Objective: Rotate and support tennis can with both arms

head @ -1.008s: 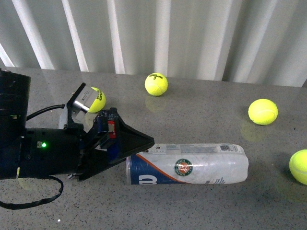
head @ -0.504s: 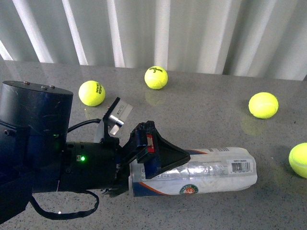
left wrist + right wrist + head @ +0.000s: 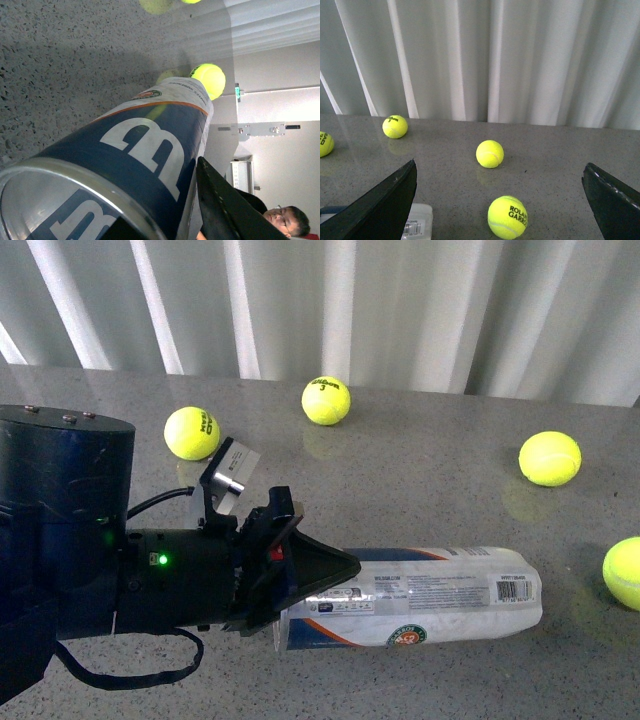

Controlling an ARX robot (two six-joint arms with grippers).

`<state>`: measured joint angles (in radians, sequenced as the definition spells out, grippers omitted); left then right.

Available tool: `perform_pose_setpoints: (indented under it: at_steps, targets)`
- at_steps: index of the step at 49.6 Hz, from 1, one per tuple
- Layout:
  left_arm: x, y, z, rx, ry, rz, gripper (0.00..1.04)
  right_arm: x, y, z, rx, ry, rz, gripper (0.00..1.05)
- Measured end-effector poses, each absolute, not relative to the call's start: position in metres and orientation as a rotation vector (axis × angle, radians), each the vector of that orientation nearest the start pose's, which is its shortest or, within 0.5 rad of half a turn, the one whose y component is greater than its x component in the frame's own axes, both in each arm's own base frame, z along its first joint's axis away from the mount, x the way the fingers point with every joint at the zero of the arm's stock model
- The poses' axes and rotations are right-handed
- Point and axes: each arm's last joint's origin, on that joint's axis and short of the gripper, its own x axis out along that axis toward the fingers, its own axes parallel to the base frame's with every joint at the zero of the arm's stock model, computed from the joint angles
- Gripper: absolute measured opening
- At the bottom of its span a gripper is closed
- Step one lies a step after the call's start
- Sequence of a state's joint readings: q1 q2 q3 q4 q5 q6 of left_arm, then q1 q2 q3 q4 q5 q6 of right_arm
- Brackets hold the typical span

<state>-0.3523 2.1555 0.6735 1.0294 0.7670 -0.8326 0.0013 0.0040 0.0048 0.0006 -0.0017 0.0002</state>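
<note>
The tennis can (image 3: 440, 595) lies on its side on the grey table, silver rim towards my left arm, its barcode midway up and its round emblem low on the near side. My left gripper (image 3: 330, 578) is shut on the can's rim end. In the left wrist view the navy label with the white W fills the picture on the can (image 3: 135, 150), and one black finger (image 3: 225, 205) presses its side. My right gripper (image 3: 499, 167) is open and holds nothing; the can's barcode end (image 3: 417, 220) shows beside one of its fingers. The right arm is out of the front view.
Yellow tennis balls lie loose on the table: one (image 3: 192, 433) behind my left arm, one (image 3: 326, 401) at the back, one (image 3: 550, 459) right and one (image 3: 625, 573) at the right edge. A ball (image 3: 507, 216) lies between my right fingers. White curtains hang behind.
The can has rolled about its long axis: the emblem went down to the near side and the barcode came down from the top edge. Can and left gripper shifted right.
</note>
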Motion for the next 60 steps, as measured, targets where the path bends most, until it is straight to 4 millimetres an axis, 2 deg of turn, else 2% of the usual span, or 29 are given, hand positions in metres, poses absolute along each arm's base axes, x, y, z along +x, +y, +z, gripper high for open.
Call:
perform_pose_setpoints:
  at_steps: [7, 19, 25, 27, 31, 33, 37, 39, 47, 52, 56, 60]
  targets:
    - [0.299, -0.131, 0.059, -0.841, 0.882, -0.861, 0.03, 0.098, 0.0, 0.165, 0.0, -0.001, 0.003, 0.98]
    - [0.304, -0.127, 0.102, -0.813, 0.877, -0.818, 0.04, 0.098, 0.0, 0.165, 0.0, -0.001, 0.003, 0.98]
    - [0.317, -0.129, 0.141, -0.727, 0.863, -0.823, 0.04, 0.098, 0.0, 0.165, 0.0, -0.001, 0.003, 0.98]
    - [0.326, -0.132, 0.165, -0.655, 0.852, -0.818, 0.04, 0.098, 0.0, 0.165, 0.0, -0.001, 0.003, 0.98]
    - [0.336, -0.136, 0.194, -0.544, 0.851, -0.809, 0.04, 0.098, 0.0, 0.165, 0.0, -0.001, 0.003, 0.98]
    - [0.344, -0.142, 0.216, -0.429, 0.865, -0.793, 0.04, 0.098, 0.0, 0.165, 0.0, -0.001, 0.003, 0.98]
    - [0.352, -0.151, 0.239, -0.242, 0.9, -0.765, 0.04, 0.098, 0.0, 0.165, 0.0, -0.001, 0.003, 0.98]
    - [0.355, -0.159, 0.253, -0.094, 0.923, -0.767, 0.04, 0.098, 0.0, 0.165, 0.0, -0.001, 0.003, 0.98]
    - [0.359, -0.189, 0.284, 0.363, 1.009, -0.792, 0.04, 0.098, 0.0, 0.165, 0.0, -0.001, 0.003, 0.98]
    - [0.36, -0.206, 0.295, 0.606, 1.025, -0.832, 0.04, 0.098, 0.0, 0.165, 0.0, -0.001, 0.003, 0.98]
    - [0.361, -0.222, 0.295, 0.725, 1.032, -0.881, 0.04, 0.098, 0.0, 0.165, 0.0, -0.001, 0.003, 0.98]
    - [0.362, -0.236, 0.289, 0.774, 1.021, -0.921, 0.04, 0.098, 0.0, 0.165, 0.0, -0.001, 0.003, 0.98]
